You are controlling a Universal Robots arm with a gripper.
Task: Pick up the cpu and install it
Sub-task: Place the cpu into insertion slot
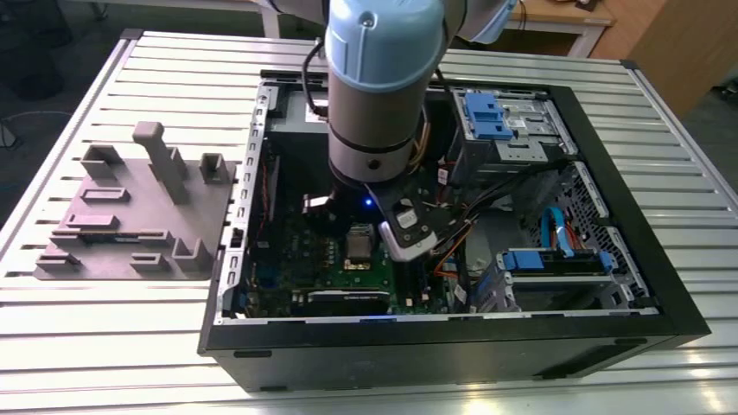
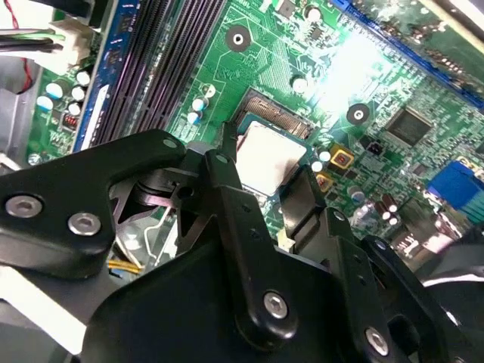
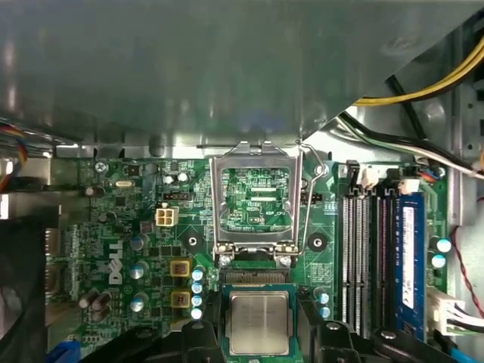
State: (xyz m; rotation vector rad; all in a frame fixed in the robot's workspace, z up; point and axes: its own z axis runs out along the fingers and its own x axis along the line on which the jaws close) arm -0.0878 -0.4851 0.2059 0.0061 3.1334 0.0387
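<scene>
Slatted metal worktop carries an open computer case lying on its side, with a grey moulded tray beside it on the exterior view's left. The arm reaches down into the case over the green motherboard. In both wrist views the end effector is closed on the cpu, its black fingers against two opposite edges. The cpu is held flat above the socket, just beside the raised metal bracket, with the memory slots near.
</scene>
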